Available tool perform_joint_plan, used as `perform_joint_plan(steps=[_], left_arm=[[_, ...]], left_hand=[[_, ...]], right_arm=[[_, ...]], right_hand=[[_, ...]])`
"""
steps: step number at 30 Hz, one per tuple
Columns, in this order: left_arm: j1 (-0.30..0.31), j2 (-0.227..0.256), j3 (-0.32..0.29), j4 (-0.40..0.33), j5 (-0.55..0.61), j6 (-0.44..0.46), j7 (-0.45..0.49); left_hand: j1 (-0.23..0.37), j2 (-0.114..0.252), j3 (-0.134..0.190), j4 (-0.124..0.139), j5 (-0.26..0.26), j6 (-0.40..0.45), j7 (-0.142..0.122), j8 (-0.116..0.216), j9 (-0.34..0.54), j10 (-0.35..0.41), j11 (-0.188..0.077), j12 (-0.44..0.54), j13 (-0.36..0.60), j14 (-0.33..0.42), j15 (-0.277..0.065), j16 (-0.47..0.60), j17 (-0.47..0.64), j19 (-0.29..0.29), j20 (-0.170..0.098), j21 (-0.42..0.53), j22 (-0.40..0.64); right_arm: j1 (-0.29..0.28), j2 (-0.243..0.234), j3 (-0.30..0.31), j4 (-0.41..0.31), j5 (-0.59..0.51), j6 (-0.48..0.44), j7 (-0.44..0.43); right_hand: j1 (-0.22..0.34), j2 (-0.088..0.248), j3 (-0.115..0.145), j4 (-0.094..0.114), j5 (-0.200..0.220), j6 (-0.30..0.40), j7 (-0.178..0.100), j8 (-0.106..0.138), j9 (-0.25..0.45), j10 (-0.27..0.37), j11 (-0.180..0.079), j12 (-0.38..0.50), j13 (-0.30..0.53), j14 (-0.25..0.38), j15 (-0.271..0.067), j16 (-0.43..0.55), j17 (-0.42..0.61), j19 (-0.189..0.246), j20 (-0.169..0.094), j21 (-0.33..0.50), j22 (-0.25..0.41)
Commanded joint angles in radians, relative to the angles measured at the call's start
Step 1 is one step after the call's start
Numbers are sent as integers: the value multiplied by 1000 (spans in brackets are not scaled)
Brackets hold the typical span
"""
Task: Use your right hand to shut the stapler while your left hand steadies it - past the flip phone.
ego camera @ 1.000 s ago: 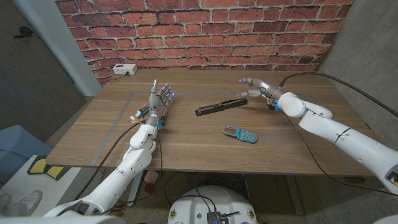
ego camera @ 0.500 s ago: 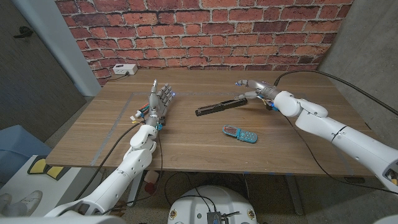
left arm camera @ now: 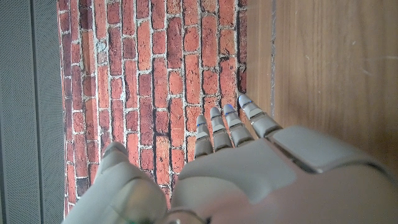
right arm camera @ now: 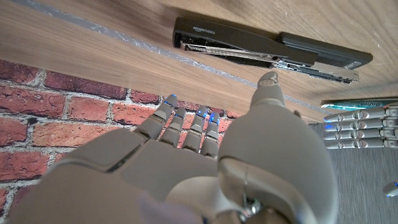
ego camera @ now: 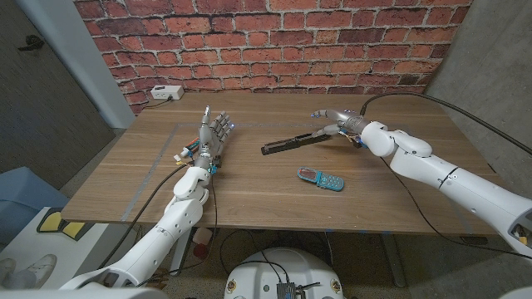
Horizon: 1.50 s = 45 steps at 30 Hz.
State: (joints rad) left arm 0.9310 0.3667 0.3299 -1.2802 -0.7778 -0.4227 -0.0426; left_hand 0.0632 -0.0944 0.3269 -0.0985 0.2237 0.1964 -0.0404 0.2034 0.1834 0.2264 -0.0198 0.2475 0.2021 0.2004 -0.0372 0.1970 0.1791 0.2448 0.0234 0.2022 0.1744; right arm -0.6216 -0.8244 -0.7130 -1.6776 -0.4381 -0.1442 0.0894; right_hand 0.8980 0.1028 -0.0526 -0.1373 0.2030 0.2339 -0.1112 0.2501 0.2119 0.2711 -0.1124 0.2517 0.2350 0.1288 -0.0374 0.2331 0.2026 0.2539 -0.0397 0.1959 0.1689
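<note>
Brick wall backs a wooden table (ego camera: 249,199). Left hand (ego camera: 210,137) stands upright near the table's left side, fingers together and extended, holding nothing. Stapler (ego camera: 296,142), black, lies open at table centre beyond the blue flip phone (ego camera: 321,178), long axis running left-right, right end angled slightly toward the wall. Right hand (ego camera: 339,119) hovers at its right end, fingers spread; contact cannot be told.

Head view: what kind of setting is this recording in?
Probably an indoor robot test bench: a bare wooden table against a red brick wall, a white power box at its far edge, cables on the arms.
</note>
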Motion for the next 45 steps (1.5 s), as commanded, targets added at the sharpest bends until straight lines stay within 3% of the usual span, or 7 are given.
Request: perform_joint_plan(steps=[1,5,11,16,24,45], left_arm=[[-7,4,7,-4,10,12,5],[-9,4,10,-2,11,17,4],[-6,4,11,-3,12,17,7],[-2,6,10,-6,11,18,9],[-4,0,10,12,4,16,-3],[-3,-7,2,39,-15,6,-27]], left_hand=[[-2,-5,-2,0,3,6,-3,-3,4,11,-1,-2,5,12,-15,0,3,8,1,0,2],[-2,-4,-3,0,4,7,3,-3,4,12,-1,-3,5,10,-14,-1,3,8,1,0,2],[-2,-2,-4,1,5,8,6,-3,3,14,2,-3,5,10,-14,-2,3,9,-1,-1,2],[-2,-2,-4,1,6,10,9,-3,3,15,-2,-3,5,11,-14,-2,3,9,-1,-1,2],[-2,0,-6,2,7,9,8,-4,3,15,1,-4,5,12,-14,-3,3,8,-1,-2,2],[-2,3,-10,4,10,12,10,-5,3,17,0,-7,5,13,-14,-4,2,8,-2,-4,2]], right_arm=[[16,10,-28,-2,-76,-39,36],[27,16,-40,9,-96,-41,45],[38,26,-49,26,-111,-40,52],[47,35,-58,43,-118,-41,62],[58,48,-76,60,-142,-50,69],[101,75,-116,104,-165,-58,118]], right_hand=[[12,4,8,-2,-6,0,-8,1,4,4,-9,-2,5,9,-172,1,3,9,-18,-1,2],[11,18,17,4,-8,-7,-33,-3,7,-3,-19,-6,10,38,-174,17,12,12,-28,0,3],[15,21,23,4,-9,-7,-37,-4,9,-3,-17,-7,14,47,-176,25,22,22,-19,2,4],[26,34,35,3,-9,-4,-53,-2,14,-11,-24,-10,21,55,-178,36,35,19,-29,0,5],[43,52,54,0,-9,8,-59,4,18,2,-26,-4,28,84,-183,60,55,31,-27,4,5],[70,57,79,-4,-12,48,-73,22,26,43,-53,16,45,107,-186,93,92,38,-35,4,5]])
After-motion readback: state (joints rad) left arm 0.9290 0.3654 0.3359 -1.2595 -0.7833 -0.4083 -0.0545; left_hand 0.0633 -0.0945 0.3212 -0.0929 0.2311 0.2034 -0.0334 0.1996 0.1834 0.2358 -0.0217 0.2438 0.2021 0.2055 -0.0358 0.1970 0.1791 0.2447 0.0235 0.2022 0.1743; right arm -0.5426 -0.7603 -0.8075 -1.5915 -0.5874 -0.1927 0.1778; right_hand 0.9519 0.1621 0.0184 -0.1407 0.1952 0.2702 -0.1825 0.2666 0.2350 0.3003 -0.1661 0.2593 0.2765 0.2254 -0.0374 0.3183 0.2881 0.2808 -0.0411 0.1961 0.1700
